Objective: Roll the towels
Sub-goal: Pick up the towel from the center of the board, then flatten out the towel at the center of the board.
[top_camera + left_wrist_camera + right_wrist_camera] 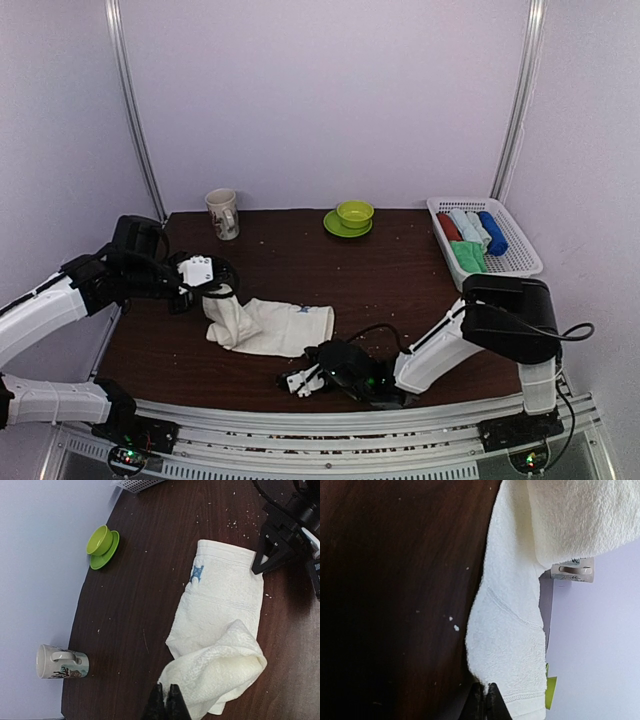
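Observation:
The cream-white towel (275, 325) lies on the dark table, its left end folded over and lifted. My left gripper (218, 294) is shut on that raised end; in the left wrist view (167, 694) the cloth (220, 630) bunches at the closed fingertips. My right gripper (312, 352) is shut on the towel's near right corner; in the right wrist view (486, 690) the cloth (507, 630) is pinched between the closed tips. The bright green towel (468, 256) lies in the white basket (522, 264) at the right.
Red, pale blue and dark blue rolls (472, 228) fill the back of the basket. A mug (223, 213) stands at the back left and a green cup on a saucer (353, 215) at the back middle. White crumbs dot the table.

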`<action>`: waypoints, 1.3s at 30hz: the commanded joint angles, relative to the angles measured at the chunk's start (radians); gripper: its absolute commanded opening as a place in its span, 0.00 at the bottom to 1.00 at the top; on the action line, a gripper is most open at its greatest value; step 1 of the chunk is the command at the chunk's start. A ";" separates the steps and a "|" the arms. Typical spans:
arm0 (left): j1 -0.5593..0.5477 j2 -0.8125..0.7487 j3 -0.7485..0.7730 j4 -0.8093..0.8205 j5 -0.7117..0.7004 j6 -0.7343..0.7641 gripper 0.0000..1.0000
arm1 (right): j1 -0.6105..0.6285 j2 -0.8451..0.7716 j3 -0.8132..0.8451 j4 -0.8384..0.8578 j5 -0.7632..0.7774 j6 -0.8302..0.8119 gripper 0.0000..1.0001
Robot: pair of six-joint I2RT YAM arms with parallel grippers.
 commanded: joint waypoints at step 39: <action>0.039 -0.075 0.458 -0.442 -0.022 -0.028 0.00 | -0.183 -1.008 0.290 -1.258 -0.196 0.831 0.00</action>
